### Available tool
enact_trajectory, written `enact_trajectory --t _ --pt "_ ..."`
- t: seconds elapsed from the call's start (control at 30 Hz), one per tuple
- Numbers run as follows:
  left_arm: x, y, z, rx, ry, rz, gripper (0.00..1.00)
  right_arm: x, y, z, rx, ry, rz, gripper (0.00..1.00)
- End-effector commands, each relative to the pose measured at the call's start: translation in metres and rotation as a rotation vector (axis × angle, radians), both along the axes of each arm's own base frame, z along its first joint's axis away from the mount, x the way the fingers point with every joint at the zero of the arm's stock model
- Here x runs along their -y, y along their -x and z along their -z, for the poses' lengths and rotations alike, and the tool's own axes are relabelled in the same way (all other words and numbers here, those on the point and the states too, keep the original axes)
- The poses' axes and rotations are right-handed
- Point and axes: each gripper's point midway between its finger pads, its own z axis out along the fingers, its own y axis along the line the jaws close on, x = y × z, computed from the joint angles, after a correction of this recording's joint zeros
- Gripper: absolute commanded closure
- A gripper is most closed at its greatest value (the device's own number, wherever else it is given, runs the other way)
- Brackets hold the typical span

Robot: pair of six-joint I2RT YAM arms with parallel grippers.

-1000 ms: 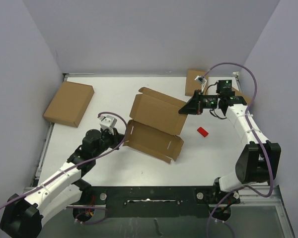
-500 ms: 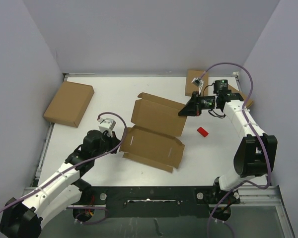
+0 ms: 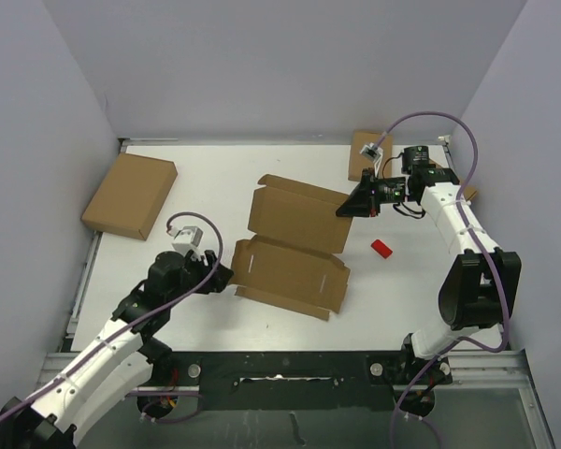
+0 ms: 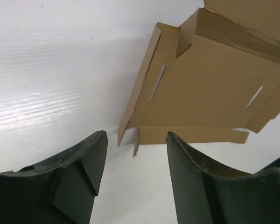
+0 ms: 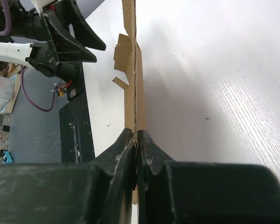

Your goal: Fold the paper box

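1. Our right gripper (image 5: pixel 136 140) is clamped flat on the thin edge of a cardboard panel. The overhead view shows this is the right edge of the rear panel of the paper box (image 3: pixel 294 245).
2. Our left gripper (image 4: pixel 135 137) has its fingers spread with nothing between them. It sits just short of the box's near-left corner flap, not touching it.
3. The box is held up mid-table at a steep tilt, with the slitted front panel toward us, the side flaps only partly raised, and the rear panel behind.
4. We judge the fold barely begun, since no walls stand and the lid is not closed. The step in hand looks like turning the pinched panel up along its crease.
5. Next, we think the left gripper must pin the front panel or take the left flap, so the box does not slide while held up.
6. Farther out are a larger cardboard box (image 3: pixel 131 195) at the far left, a small cardboard box (image 3: pixel 365 154) behind the right arm, and a small red object (image 3: pixel 381 247) near the paper box's right side.
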Motion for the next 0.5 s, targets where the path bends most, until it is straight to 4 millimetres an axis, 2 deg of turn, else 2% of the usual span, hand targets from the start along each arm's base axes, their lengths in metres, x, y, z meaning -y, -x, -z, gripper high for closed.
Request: enact_trajectory --t 0.0,0.1,0.2,0.3,0.47 --pt "-0.004 0.016 -0.013 -0.079 0.194 -0.137 0.45 0.000 0.000 -0.024 0.111 -0.010 -0.010 1.00" --pt "0.004 0.031 -0.006 -0.173 0.351 -0.172 0.44 0.002 -0.001 -0.022 0.105 -0.008 0.008 1.00" --pt "0.010 0.043 0.013 -0.316 0.445 -0.226 0.43 0.004 -0.002 -0.018 0.100 0.000 0.030 1.00" --pt "0.019 0.050 0.028 -0.382 0.481 -0.246 0.44 0.006 -0.002 -0.010 0.086 0.008 0.044 1.00" --pt "0.036 0.048 0.041 -0.372 0.462 -0.263 0.42 0.009 -0.003 -0.004 0.072 0.003 0.064 1.00"
